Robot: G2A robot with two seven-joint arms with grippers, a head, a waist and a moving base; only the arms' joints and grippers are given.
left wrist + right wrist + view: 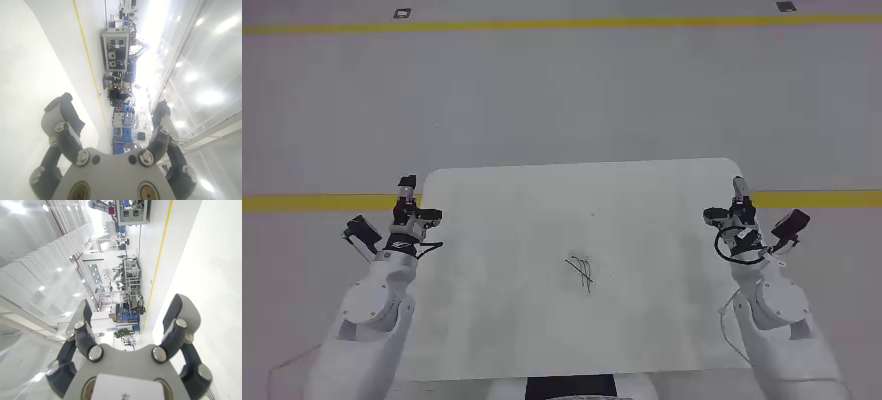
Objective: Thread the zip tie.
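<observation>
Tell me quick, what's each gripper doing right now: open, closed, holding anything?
Left gripper: open, holding nothing.
Right gripper: open, holding nothing.

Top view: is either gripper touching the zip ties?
No: the zip ties lie on the table between the left gripper and right gripper, well apart from both.

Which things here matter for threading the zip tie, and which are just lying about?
For the job:
- zip ties, a small crossed pile mid-table
- left gripper, open, holding nothing
- right gripper, open, holding nothing
- table

Just there:
- yellow floor lines
- dark floor markers
</observation>
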